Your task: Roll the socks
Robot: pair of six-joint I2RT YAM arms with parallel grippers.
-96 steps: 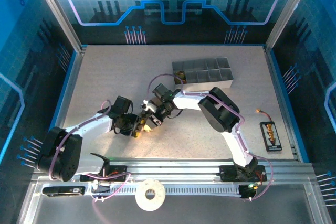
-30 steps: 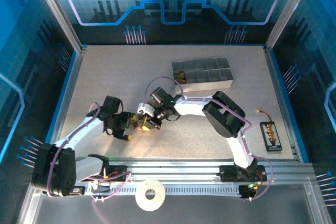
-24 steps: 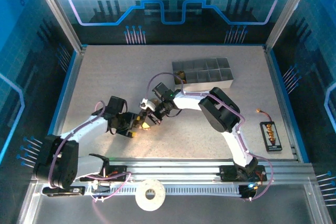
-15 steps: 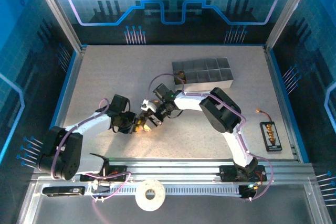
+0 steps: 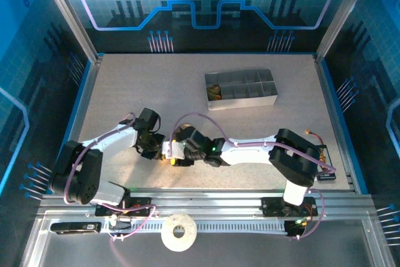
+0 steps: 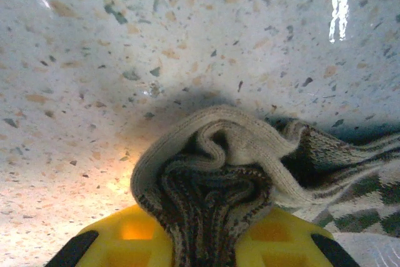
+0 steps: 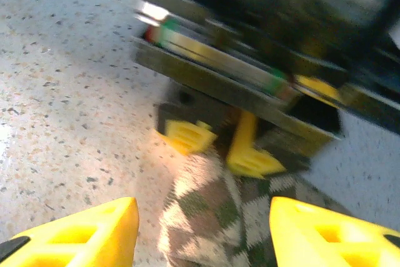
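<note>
Sock (image 6: pixel 212 179) — ribbed knit cloth, matt; table (image 6: pixel 187 29) — glossy speckled stone; fingers (image 7: pixel 75 229) smooth plastic

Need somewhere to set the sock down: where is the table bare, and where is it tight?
Bare: the far-left table, between the left rail and the grey tray; also the strip between tray and right arm. Crowded: near centre, where the left gripper pinches the check sock and the right gripper is open.

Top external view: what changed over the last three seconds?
The right arm swung its elbow down toward the near edge and now stretches low along it. The right gripper stands open around the brown check sock. The left gripper moved in and is shut on that sock. The grey tray stayed put.
</note>
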